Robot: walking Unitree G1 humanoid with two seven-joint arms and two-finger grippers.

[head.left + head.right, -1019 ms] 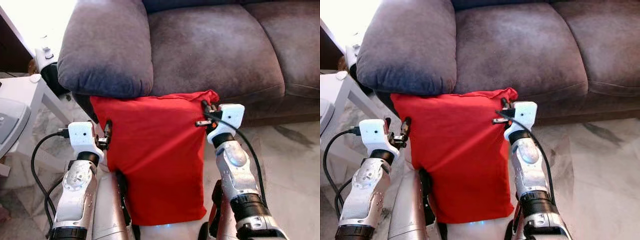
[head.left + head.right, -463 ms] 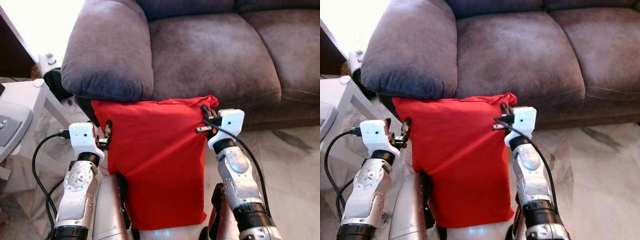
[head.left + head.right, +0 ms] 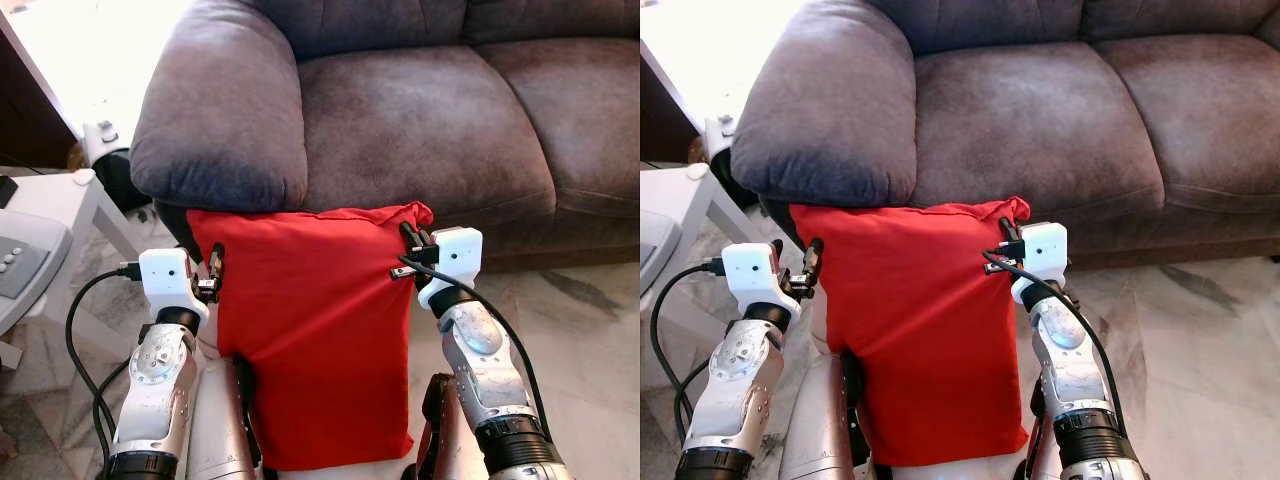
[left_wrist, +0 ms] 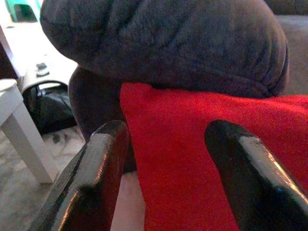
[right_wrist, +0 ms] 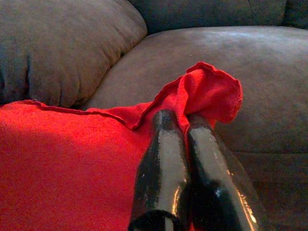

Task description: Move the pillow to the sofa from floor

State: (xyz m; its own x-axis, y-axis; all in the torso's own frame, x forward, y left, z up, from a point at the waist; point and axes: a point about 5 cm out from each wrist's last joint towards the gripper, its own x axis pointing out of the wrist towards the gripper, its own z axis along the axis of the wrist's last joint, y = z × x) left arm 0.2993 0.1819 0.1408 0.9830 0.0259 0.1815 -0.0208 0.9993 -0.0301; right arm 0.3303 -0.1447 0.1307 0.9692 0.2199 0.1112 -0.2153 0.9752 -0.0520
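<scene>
A red pillow [image 3: 310, 340] hangs upright in front of me, its top edge level with the front of the dark grey sofa seat [image 3: 420, 120] and tucked under the armrest [image 3: 220, 110]. My left gripper [image 3: 214, 268] is at the pillow's upper left edge; in the left wrist view its fingers [image 4: 96, 183] stand wide around the thick edge of the pillow [image 4: 192, 159]. My right gripper [image 3: 410, 238] is shut on the pillow's upper right corner, and its fingers [image 5: 163, 159] pinch the red cloth [image 5: 211, 91].
A white side table [image 3: 50, 200] stands at my left, with a dark object beside the armrest on the floor. Marble floor [image 3: 590, 340] lies to the right in front of the sofa. The sofa's seat cushions stretch to the right.
The whole picture has shifted down a little, so the camera moved and more of the sofa shows. Both grippers keep their places on the pillow.
</scene>
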